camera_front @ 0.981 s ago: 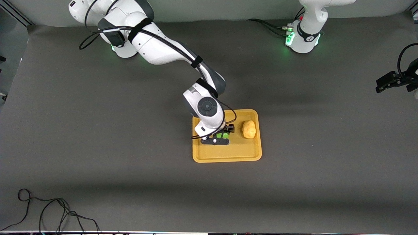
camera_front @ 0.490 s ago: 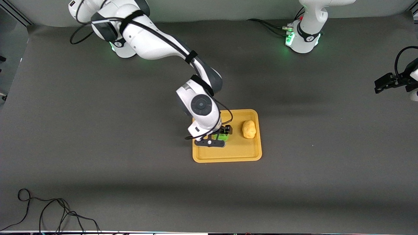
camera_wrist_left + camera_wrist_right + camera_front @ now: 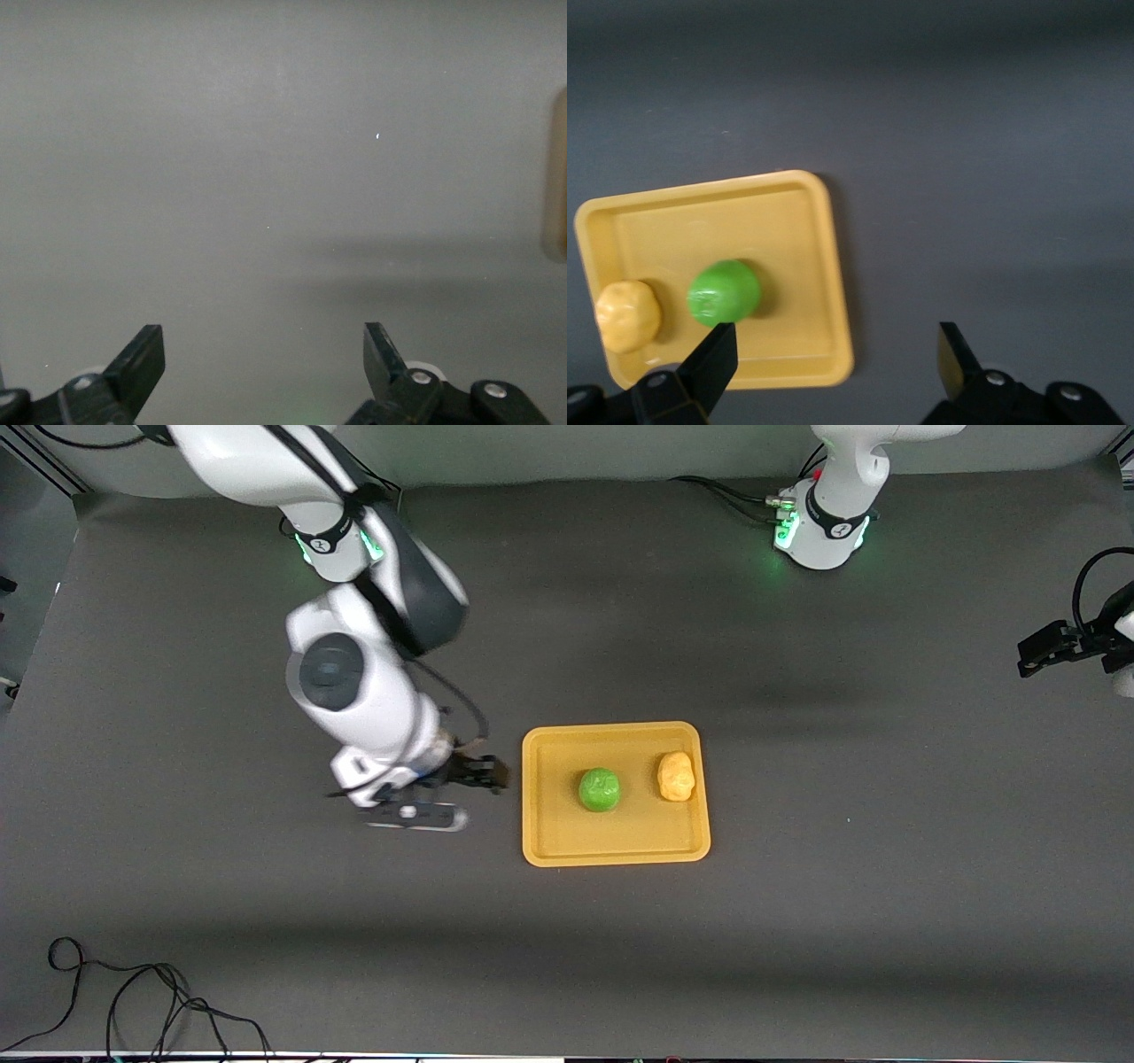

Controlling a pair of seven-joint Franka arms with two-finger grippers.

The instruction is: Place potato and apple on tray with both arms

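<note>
The orange-yellow tray [image 3: 620, 837] lies mid-table. The green apple [image 3: 599, 789] sits on it, and the yellow-tan potato [image 3: 676, 776] sits beside the apple toward the left arm's end. My right gripper [image 3: 447, 793] is open and empty over bare table, just off the tray's edge toward the right arm's end. In the right wrist view its gripper [image 3: 837, 341] is wide open, with the tray [image 3: 788, 221], apple [image 3: 724, 292] and potato [image 3: 627, 314] apart from it. My left gripper [image 3: 1050, 648] waits at the left arm's end of the table; its wrist view shows the gripper [image 3: 263, 341] open over bare mat.
A dark grey mat [image 3: 797, 921] covers the table. A loose black cable [image 3: 133, 992] lies at the near corner toward the right arm's end. Cables [image 3: 735, 500] run by the left arm's base.
My right gripper has let go of the apple and moved off the tray toward the right arm's end. The apple now rests uncovered on the tray. The left arm has barely moved.
</note>
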